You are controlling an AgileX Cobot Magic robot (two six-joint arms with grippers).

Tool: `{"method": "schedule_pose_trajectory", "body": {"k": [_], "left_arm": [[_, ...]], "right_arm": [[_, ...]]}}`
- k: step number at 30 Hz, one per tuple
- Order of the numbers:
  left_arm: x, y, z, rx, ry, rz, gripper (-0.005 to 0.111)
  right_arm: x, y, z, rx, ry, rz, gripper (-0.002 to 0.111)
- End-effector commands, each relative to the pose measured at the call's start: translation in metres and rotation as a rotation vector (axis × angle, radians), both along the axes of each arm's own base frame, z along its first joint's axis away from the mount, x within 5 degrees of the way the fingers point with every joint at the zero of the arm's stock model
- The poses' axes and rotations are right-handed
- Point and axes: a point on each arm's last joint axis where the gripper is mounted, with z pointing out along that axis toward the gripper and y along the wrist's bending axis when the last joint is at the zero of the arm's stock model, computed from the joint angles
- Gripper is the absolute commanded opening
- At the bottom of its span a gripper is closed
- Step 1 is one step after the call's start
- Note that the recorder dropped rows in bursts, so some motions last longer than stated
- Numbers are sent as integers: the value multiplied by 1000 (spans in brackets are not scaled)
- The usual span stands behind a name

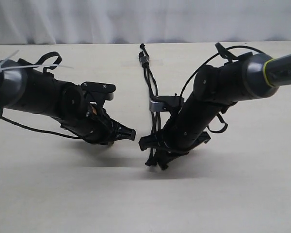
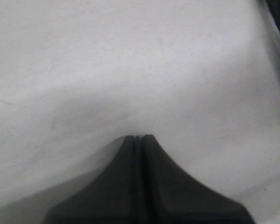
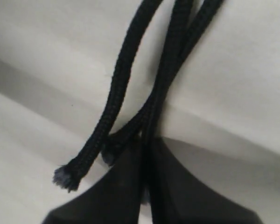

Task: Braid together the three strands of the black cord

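Note:
The black cord (image 1: 150,85) lies on the table, its knotted end (image 1: 144,58) at the far side and its three strands running toward the near side. In the right wrist view my right gripper (image 3: 147,140) is shut on one strand (image 3: 170,70), which runs between the fingertips. The other two strands lie loose beside it, one with a frayed tip (image 3: 65,177), the other's tip (image 3: 107,156) against the finger. My left gripper (image 2: 140,136) is shut with nothing in it, over bare table. In the exterior view the left gripper (image 1: 129,134) sits just left of the right gripper (image 1: 146,143).
The pale table (image 1: 63,194) stretches all round both arms. A strip of clear tape (image 1: 153,61) seems to hold the cord's knotted end down. Glossy robot cables (image 1: 218,127) loop off the right arm, and a white zip tie (image 1: 19,68) sticks out from the left arm.

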Motion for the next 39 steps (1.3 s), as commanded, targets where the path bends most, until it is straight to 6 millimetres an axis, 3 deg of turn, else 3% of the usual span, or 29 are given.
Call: {"method": "schedule_pose_trajectory", "body": {"k": [1, 9, 11, 18, 24, 28, 33, 37, 39], "left_arm": [[-2, -7, -4, -13, -9, 5, 0], [-8, -13, -1, -3, 11, -36, 0], [-7, -12, 8, 8, 9, -61, 0], [-6, -9, 41, -30, -62, -55, 0], [-15, 0, 79, -13, -109, -103, 0], [-22, 24, 110, 1, -105, -65, 0], [-35, 70, 140, 114, -69, 23, 0], [-57, 107, 168, 225, -38, 90, 0], [-72, 116, 185, 228, -66, 114, 0]], "right_arm": [[-23, -11, -33, -64, 129, 41, 4], [-21, -9, -28, -42, 104, 10, 5], [-18, -8, -19, -32, 75, -15, 9], [-14, -10, 14, -20, -33, -15, 39], [-11, -32, 49, -63, -132, -70, 40], [-17, -61, 83, -32, -207, -148, 36], [-36, -104, 107, -40, -267, -241, 5], [-56, -132, 132, -68, -316, -260, 4], [-69, -141, 144, -100, -340, -246, 4]]}}
